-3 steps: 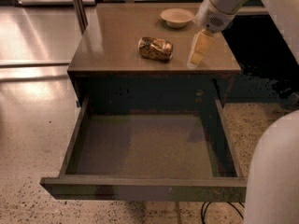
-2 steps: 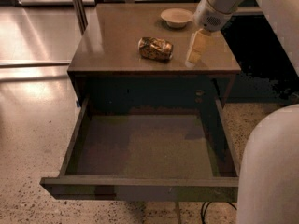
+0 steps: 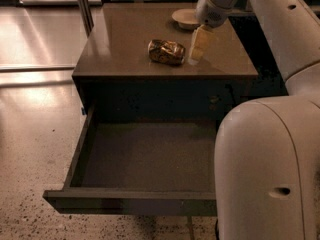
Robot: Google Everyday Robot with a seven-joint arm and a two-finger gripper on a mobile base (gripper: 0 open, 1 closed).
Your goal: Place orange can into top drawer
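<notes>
Just beside the orange can [image 3: 166, 52], the gripper [image 3: 196, 58] hangs empty; how far it is open, cannot tell. Can: probably light, thin-walled, dented and slippery, so grasp gently across its middle.

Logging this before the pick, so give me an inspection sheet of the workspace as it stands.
Surface: brown cabinet top, two items on it.
Job's things: orange can on its side on the top; top drawer pulled open, nothing seen inside.
Clutter: pale bowl at the back.
Grippers: hand low over the top, just right of the can.
Cables: thin dark line under drawer front, cannot tell what.
Surroundings: glossy floor left; robot's white body front right.
</notes>
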